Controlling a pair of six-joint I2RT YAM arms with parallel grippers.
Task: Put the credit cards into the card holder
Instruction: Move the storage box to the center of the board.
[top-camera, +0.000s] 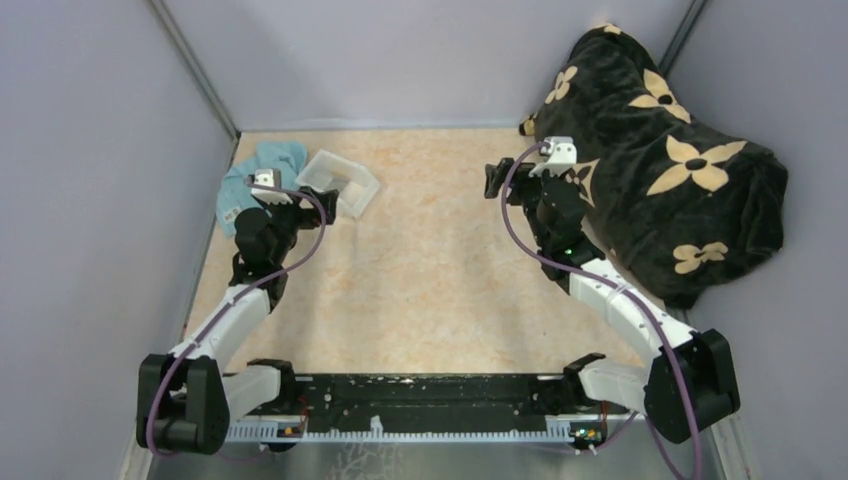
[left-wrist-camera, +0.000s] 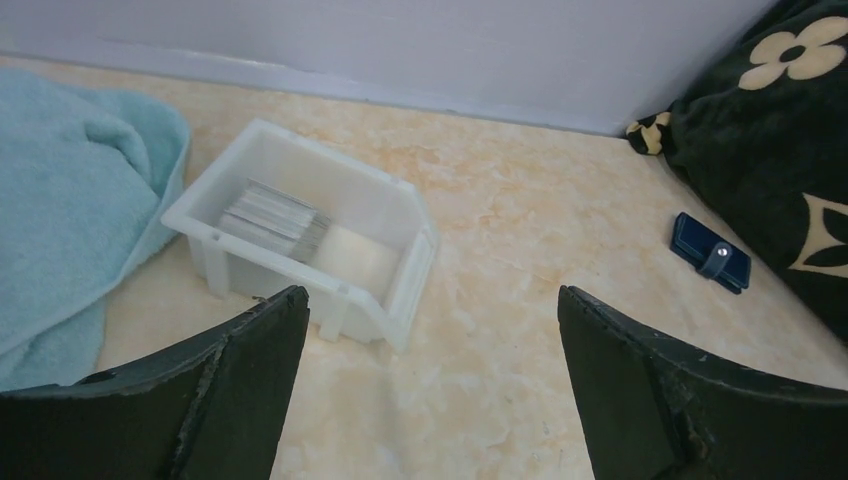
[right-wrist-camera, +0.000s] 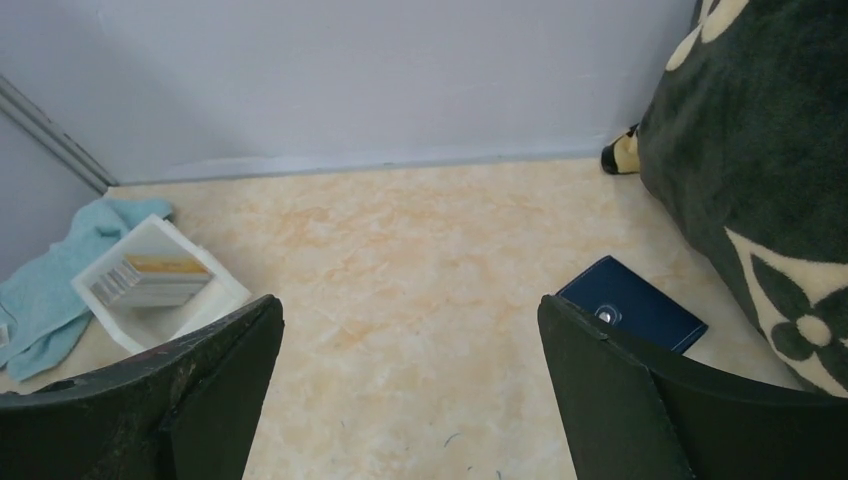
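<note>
While right claw (right-wrist-camera: 410, 300) gapes, card holder (right-wrist-camera: 632, 315) just ahead, rightward

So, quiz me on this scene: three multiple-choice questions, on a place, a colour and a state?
1. Where are the cards? A in the white tray; B scattered loose; C held aloft.
2. The card holder's colour? A red; B navy blue; C yellow.
3. Both arms' jaws are? A shut on a card; B shut, empty; C open, empty.
Answers: A, tray walls surround the stack; B, its cover is dark blue; C, wide empty gaps in both wrist views.
</note>
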